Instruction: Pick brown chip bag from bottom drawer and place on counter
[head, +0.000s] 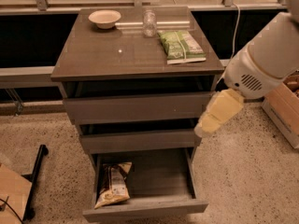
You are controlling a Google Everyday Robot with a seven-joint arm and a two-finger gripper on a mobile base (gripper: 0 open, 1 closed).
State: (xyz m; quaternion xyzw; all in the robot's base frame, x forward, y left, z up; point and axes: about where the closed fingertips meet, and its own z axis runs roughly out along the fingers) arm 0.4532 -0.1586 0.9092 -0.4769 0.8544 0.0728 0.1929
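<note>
The gripper [218, 112], at middle right, grip I cannot tell, could bump the bottom drawer [145, 208] wall and miss the brown chip bag [113, 185].

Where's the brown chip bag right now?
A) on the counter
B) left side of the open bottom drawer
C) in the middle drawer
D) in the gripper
B: the brown chip bag lies at the left of the open bottom drawer, while the gripper hangs by the right end of the middle drawer, apart from the bag.
</note>
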